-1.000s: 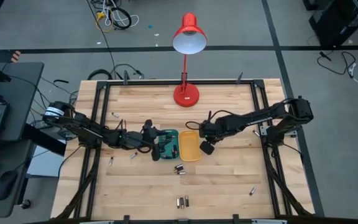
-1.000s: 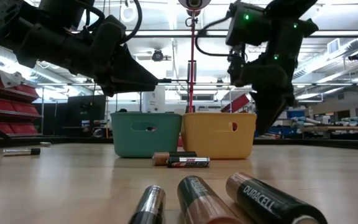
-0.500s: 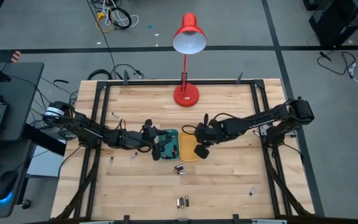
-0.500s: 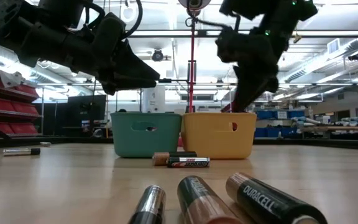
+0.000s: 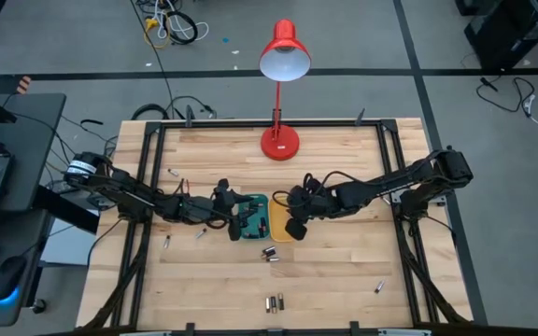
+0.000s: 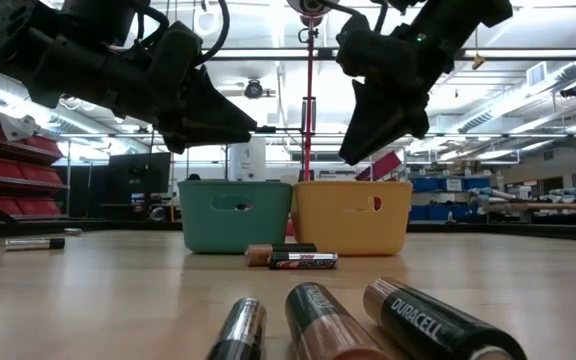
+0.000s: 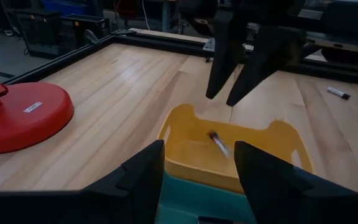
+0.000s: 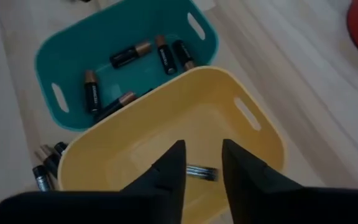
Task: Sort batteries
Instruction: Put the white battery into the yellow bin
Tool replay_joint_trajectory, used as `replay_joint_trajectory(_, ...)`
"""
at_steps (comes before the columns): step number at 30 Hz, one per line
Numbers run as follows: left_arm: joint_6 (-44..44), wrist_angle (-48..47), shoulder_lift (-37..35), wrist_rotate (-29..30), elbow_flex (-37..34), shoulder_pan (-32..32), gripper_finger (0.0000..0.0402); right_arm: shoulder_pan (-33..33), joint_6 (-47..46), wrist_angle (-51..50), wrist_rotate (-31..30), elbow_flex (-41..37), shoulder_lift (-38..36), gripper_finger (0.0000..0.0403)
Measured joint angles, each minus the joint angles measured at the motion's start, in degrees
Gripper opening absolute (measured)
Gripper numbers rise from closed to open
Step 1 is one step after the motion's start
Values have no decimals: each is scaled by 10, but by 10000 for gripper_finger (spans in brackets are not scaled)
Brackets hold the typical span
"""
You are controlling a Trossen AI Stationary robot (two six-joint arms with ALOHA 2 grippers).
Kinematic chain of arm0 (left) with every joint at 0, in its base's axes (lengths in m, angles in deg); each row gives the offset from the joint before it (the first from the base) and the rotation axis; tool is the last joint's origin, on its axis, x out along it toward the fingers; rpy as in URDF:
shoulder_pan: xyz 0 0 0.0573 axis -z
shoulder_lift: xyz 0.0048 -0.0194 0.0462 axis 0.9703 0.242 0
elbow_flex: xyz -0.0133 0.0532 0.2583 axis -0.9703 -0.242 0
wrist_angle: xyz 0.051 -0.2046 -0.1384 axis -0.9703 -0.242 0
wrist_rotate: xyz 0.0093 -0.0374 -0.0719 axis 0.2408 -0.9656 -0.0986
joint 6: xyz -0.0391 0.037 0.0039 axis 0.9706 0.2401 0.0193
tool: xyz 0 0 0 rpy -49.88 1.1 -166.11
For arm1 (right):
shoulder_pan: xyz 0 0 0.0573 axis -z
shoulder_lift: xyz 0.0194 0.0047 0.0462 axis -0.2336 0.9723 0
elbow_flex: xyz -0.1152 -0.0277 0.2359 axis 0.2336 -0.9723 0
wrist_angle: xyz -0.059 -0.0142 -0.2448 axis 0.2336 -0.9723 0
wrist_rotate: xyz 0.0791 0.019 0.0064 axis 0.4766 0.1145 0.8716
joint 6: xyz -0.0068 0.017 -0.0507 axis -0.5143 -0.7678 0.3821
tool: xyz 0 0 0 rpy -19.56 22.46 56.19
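A yellow tray (image 5: 283,211) and a teal tray (image 5: 256,202) stand side by side at mid-table. The teal tray (image 8: 114,37) holds several batteries (image 8: 129,56). One slim battery (image 7: 218,143) lies on the yellow tray's floor (image 8: 166,124). My right gripper (image 8: 202,146) hangs open above the yellow tray (image 6: 353,215), clear of its rim, and holds nothing. My left gripper (image 7: 199,149) hovers open over the teal tray (image 6: 233,215), also empty. More batteries lie loose on the table near the trays (image 5: 270,252) and at the near edge (image 5: 274,302).
A red desk lamp's base (image 5: 280,142) stands behind the trays near the far edge. Single batteries lie scattered at the left (image 5: 167,241), the far left (image 5: 173,174) and the near right (image 5: 378,287). Three big batteries (image 6: 318,320) lie close to the low camera.
My right gripper has moved toward the table's left, from beside the yellow tray's right side to above the tray, and has risen clear of its rim, tipping as it went. The left arm has kept still.
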Motion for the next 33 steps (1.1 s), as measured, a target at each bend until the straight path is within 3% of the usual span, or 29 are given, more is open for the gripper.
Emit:
replay_joint_trajectory(6, -2, -5, 0, 0, 0, 0, 211, 1, -15, -44, -14, 0, 0, 125)
replay_joint_trajectory(13, -2, -11, 0, 0, 0, 0, 211, -2, -77, -153, -35, 0, 0, 113)
replay_joint_trajectory(22, -1, -30, 0, 0, 0, 0, 211, 31, -219, -511, -61, 0, 0, 82)
replay_joint_trajectory(25, -1, -26, 0, 2, 0, 0, 211, 59, -177, -580, -53, -1, 0, 80)
replay_joint_trajectory(33, 0, -20, 0, 6, 0, 0, 211, 139, -18, -577, 59, -63, 0, 84)
